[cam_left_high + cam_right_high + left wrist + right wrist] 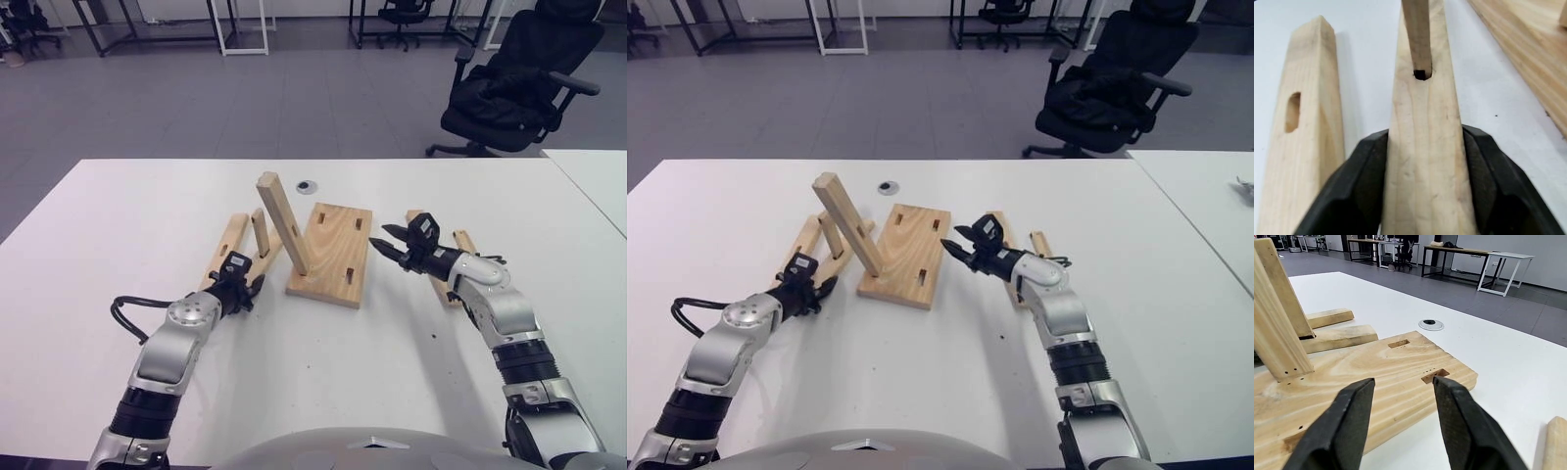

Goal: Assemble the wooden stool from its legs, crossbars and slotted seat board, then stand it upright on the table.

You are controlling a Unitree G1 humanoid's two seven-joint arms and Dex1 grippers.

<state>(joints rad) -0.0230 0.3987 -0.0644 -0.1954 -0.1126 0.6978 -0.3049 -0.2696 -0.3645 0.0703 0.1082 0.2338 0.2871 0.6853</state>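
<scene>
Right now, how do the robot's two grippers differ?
The left gripper is shut on a wooden leg; the right gripper is open and empty. The left gripper sits left of the seat board, the right gripper at its right edge. Both are black, two-fingered.

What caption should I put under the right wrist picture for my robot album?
Open right gripper poised at the slotted seat board, with one leg leaning up from it.

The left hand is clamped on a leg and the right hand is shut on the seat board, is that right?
No: the right hand is open, not shut on the seat board, as the right wrist view shows. The left hand is clamped on the leg.
</scene>
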